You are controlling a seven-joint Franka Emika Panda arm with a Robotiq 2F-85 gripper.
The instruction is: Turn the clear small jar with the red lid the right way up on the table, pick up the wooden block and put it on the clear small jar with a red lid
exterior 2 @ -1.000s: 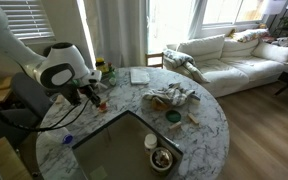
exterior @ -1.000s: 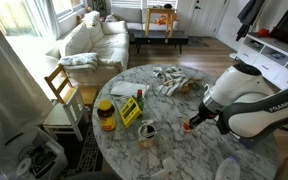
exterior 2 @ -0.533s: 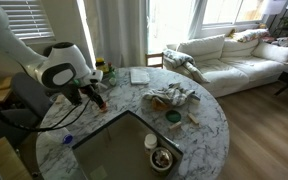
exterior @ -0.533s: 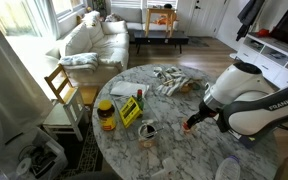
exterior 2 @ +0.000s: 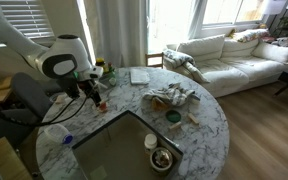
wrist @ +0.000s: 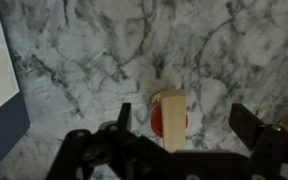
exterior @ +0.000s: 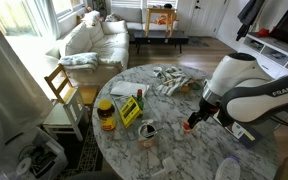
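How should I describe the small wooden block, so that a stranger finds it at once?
Find the round table with a white, grey-veined marble top, then the robot's black gripper hanging open over it. Beneath the gripper, a pale wooden block rests on the tiny clear jar with a red lid; tan wood over red marks it out.

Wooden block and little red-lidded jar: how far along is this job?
Done, apparently: the jar sits on the table with its red lid facing up, and the wooden block lies on that lid. In hand: nothing; the end effector is open, fingers either side of the block without touching. Left: probably only lifting clear, provided the block balances.
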